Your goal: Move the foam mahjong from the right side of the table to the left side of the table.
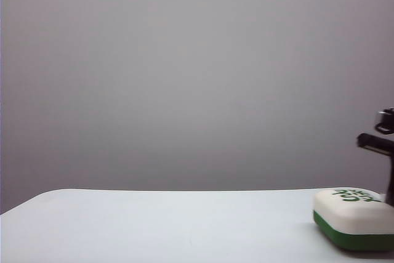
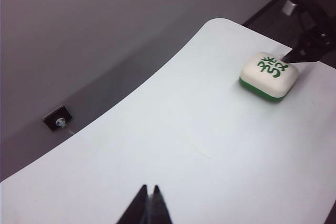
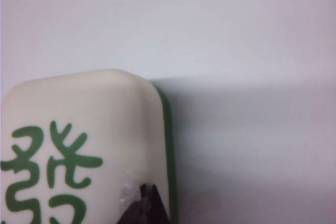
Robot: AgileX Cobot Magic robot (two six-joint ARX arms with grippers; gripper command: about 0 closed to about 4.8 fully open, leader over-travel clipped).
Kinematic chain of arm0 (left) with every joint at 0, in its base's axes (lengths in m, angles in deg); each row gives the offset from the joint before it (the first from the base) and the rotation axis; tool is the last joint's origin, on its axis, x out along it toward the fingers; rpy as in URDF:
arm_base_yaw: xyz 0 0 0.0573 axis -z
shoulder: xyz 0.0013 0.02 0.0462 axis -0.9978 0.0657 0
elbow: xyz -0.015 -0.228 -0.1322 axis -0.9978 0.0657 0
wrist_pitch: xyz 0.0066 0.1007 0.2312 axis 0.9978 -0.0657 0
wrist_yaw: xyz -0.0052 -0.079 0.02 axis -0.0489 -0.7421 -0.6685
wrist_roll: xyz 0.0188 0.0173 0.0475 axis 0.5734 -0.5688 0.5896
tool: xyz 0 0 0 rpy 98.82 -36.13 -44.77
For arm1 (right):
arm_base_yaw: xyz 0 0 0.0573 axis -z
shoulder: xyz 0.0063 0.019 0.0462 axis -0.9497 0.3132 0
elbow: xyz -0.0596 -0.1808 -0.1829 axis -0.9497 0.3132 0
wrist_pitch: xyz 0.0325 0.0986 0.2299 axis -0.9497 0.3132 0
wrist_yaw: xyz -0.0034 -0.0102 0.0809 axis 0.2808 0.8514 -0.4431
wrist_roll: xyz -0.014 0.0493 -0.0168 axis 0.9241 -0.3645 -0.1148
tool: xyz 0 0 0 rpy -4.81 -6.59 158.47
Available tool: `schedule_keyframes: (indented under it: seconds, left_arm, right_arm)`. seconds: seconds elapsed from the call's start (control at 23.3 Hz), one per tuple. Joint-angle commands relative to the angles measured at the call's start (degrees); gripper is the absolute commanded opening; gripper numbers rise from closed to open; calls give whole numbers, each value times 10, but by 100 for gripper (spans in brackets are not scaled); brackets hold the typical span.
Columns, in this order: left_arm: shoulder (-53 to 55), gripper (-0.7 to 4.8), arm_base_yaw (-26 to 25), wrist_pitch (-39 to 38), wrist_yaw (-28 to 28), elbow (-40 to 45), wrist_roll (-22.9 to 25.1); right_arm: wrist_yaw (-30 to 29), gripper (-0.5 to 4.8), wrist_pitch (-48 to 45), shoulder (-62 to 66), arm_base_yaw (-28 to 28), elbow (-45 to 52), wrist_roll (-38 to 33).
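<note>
Right pincer [image 3: 148, 203] touching foam mahjong [image 3: 84, 150]

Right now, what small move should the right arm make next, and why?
Probably keep the right gripper shut and push the foam mahjong on toward the table's left side. Its fingertips look shut, at the block's top edge, gripping nothing. The block sits on the table's right side; the left gripper hangs far off, shut.

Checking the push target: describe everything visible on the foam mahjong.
The foam mahjong is a soft-looking rounded block, cream-white above with a green character printed on top and a dark green bottom layer. It lies flat, face up, on the right side of the table. The right gripper has its closed jaws against the block's top edge. The left gripper hangs far away, shut.
</note>
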State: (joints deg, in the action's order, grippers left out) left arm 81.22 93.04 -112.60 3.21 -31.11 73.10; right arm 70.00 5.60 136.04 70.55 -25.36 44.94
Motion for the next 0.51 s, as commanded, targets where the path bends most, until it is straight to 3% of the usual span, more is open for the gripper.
schedule_keyframes:
  seconds: [0.04, 0.51]
  left_arm:
    - [-1, -6, 0, -10, -4, -4, -2]
    - [-3, -6, 0, -31, -4, -4, -40]
  right_arm:
    - [-1, -5, 1, 20, -24, -14, -8]
    - [15, -5, -2, 77, -147, -77, -56]
